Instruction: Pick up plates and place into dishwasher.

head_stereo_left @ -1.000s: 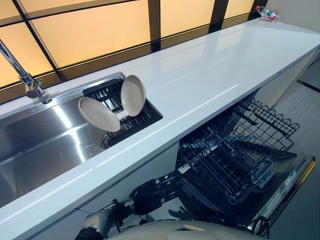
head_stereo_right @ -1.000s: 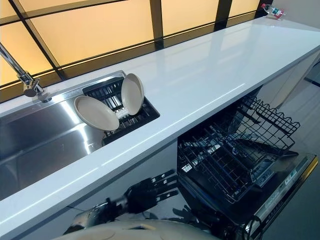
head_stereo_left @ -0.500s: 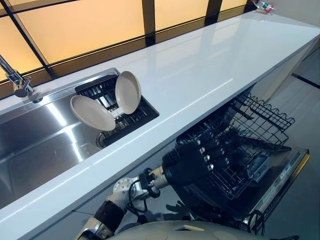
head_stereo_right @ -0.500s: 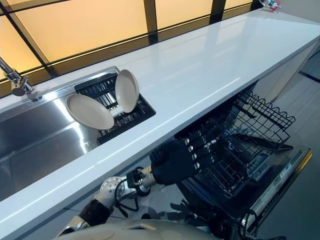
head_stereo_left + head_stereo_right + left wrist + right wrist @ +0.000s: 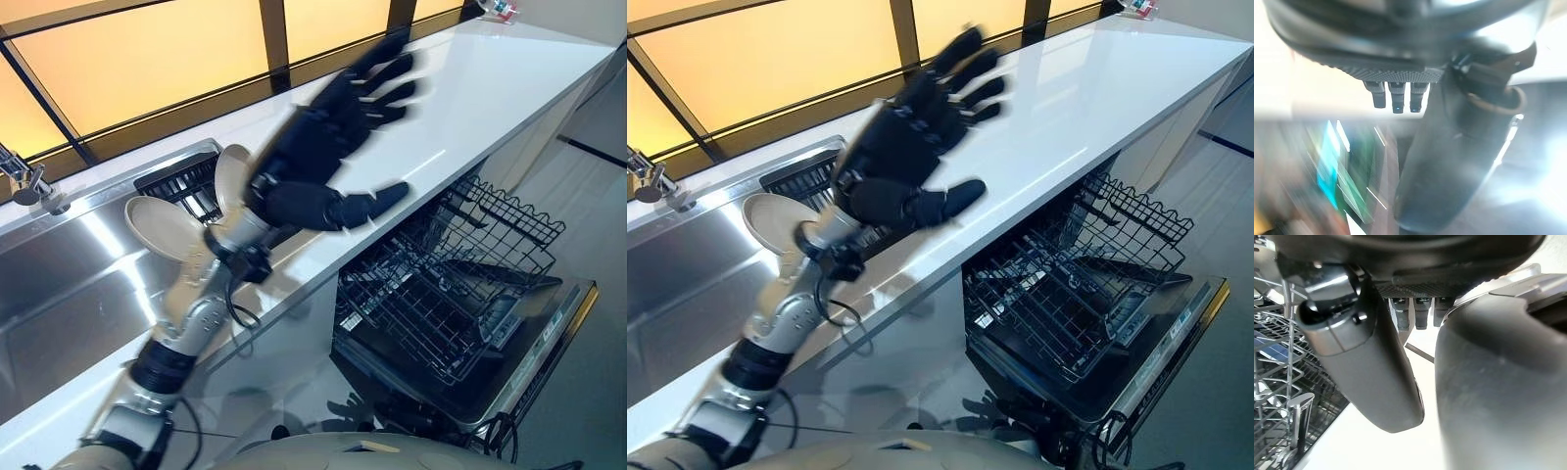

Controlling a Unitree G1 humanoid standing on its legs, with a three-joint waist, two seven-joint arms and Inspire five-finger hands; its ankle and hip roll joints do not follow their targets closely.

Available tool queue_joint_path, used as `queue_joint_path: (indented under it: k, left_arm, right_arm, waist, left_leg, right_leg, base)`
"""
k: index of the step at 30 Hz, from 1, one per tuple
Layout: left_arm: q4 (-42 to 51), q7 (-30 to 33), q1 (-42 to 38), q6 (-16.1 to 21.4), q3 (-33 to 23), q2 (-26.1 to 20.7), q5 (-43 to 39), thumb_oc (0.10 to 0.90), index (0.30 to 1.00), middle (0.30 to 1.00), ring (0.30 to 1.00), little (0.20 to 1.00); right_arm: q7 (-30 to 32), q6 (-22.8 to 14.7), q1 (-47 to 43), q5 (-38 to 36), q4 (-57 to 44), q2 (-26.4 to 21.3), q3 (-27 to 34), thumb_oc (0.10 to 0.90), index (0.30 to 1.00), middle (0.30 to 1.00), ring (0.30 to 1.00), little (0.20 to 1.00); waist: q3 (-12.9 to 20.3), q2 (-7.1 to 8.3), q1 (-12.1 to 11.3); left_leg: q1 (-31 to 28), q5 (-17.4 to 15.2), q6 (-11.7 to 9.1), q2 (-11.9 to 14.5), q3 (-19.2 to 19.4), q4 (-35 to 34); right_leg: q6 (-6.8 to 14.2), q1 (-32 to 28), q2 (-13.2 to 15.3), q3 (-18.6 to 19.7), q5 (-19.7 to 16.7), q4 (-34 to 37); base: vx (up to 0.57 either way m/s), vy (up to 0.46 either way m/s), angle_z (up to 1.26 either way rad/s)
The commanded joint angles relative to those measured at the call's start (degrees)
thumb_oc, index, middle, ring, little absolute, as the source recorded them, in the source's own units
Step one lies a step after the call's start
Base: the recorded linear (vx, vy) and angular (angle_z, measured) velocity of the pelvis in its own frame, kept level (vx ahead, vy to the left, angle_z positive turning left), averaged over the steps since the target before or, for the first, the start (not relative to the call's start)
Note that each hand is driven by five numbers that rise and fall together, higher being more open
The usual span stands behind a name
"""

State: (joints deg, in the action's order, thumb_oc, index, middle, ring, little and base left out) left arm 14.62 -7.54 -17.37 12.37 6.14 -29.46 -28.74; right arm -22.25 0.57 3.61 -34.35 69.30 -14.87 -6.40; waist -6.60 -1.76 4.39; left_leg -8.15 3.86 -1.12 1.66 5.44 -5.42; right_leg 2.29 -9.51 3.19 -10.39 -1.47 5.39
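Above the counter (image 5: pixel 470 108) our left hand (image 5: pixel 318 157) moves with fingers (image 5: pixel 387 73) spread straight, thumb out, gripping nothing. We judge it to be rising past the two plates (image 5: pixel 162 227) propped on edge in the sink (image 5: pixel 69 284) rack. Dishwasher rack (image 5: pixel 451 294) stands pulled out below; right hand (image 5: pixel 1366 367) near it, grip unclear.

The left hand (image 5: pixel 318 157) is matte black with segmented fingers, on a silver-grey arm with black joint rings.
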Motion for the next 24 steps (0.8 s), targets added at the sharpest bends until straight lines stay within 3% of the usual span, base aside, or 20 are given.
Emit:
queue_joint_path:
  k: [1, 6, 13, 24]
  left_arm:
    - [3.2, 11.6, -4.7, 10.3, -12.2, -3.8, 17.8, 0.8, 0.9, 0.9, 0.9, 0.9]
    - [-0.6, 20.8, -2.3, 6.5, -16.9, -12.1, 36.2, 0.8, 0.9, 0.9, 0.9, 0.9]
    - [-7.9, 27.3, 1.4, 4.5, -20.3, -22.1, 47.8, 0.8, 0.9, 0.9, 0.9, 0.9]
    - [-19.1, 20.2, 4.2, -1.1, -19.0, -36.2, 62.7, 0.8, 0.9, 0.9, 0.9, 0.9]
  right_arm:
    - [-4.1, 0.6, 1.2, -1.1, 2.8, 5.0, -0.1, 0.8, 0.9, 0.9, 0.9, 0.9]
    - [-3.7, 0.8, 1.0, -1.2, 3.2, 4.6, 0.5, 0.8, 0.9, 0.9, 0.9, 0.9]
    - [-3.4, 1.9, 0.3, -0.4, 3.0, 3.3, 1.1, 0.8, 0.9, 0.9, 0.9, 0.9]
    - [-4.1, 3.5, -0.6, 1.2, 3.2, 0.7, 2.7, 0.8, 0.9, 0.9, 0.9, 0.9]
  waist:
    - [2.2, 0.72, -3.1]
    - [2.3, 0.22, -3.9]
    - [2.2, -0.98, -4.8]
    - [2.2, -2.95, -4.7]
  left_leg:
    - [-2.6, -7.6, 3.5, -5.2, 2.0, 0.4]
    - [-2.6, -7.3, 3.4, -5.4, 1.3, 0.4]
    - [-2.7, -7.0, 3.1, -5.5, 0.9, 0.4]
    - [-2.7, -6.7, 2.7, -5.6, 1.3, 0.4]
  right_leg:
    - [0.7, -0.5, -2.5, 0.1, 1.3, -0.4]
    - [0.4, -0.9, -2.4, -0.7, 1.6, -0.4]
    - [0.4, -1.3, -2.1, -1.7, 1.9, -0.4]
    - [1.2, -1.4, -1.5, -2.6, 1.7, -0.4]
  base:
    - [0.02, -0.006, 0.1]
    - [0.02, 0.008, 0.21]
    - [0.0, 0.014, 0.08]
    - [0.0, 0.0, 0.0]
